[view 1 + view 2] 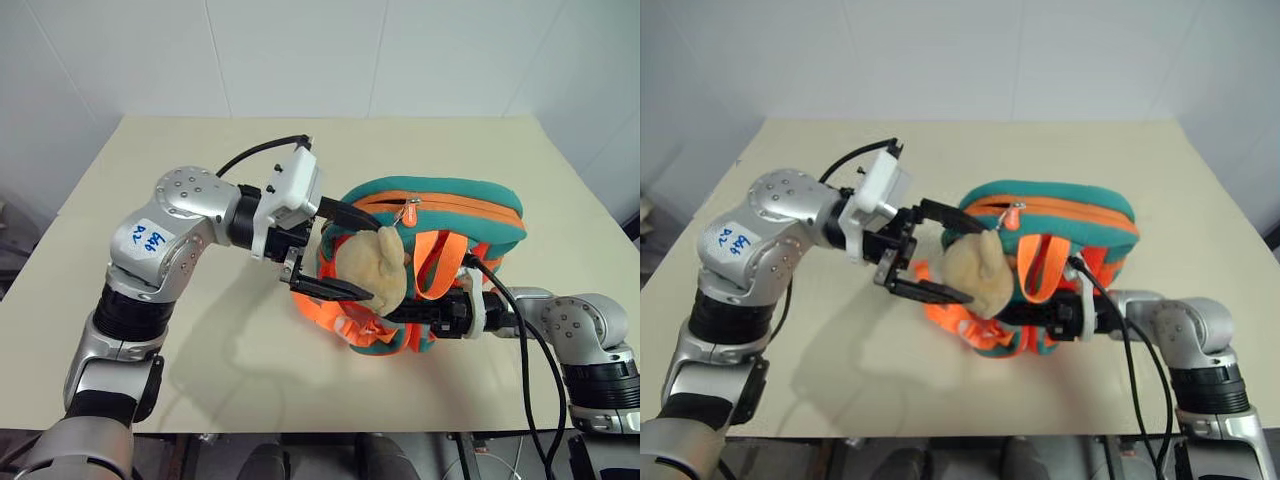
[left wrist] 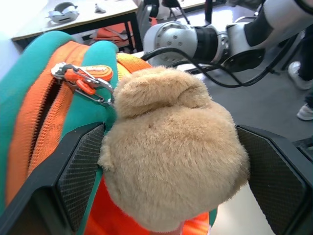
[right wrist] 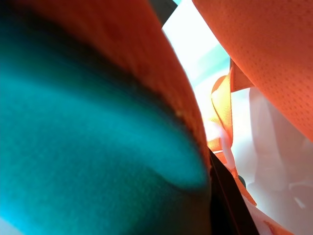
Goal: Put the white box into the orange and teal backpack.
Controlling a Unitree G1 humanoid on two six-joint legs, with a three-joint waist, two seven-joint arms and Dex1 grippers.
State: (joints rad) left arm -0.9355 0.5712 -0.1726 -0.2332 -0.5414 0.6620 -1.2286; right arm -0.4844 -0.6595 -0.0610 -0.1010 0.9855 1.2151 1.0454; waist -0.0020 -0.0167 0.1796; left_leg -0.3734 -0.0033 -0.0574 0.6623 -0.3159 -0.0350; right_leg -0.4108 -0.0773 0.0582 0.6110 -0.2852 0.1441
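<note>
The soft orange and teal backpack point(image 1: 440, 215) sits at the table's point(image 1: 150, 150) centre. The left tool point(image 1: 345, 250), fingers apart, straddles its fluffy tan pompom point(image 1: 372, 268); the right tool point(image 1: 420, 315) at five o'clock is clamped on the backpack's fabric.

My backpack point(image 1: 450, 205) is soft matt cloth; its pompom point(image 2: 171, 152) fluffy plush. My worktop point(image 1: 150, 150) looks smooth, matt; my finger pads point(image 2: 80, 169) are textured black.

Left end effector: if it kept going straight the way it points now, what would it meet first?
Probably the tan plush pompom, already between the open left end effector's fingers; behind it lies the backpack.
</note>
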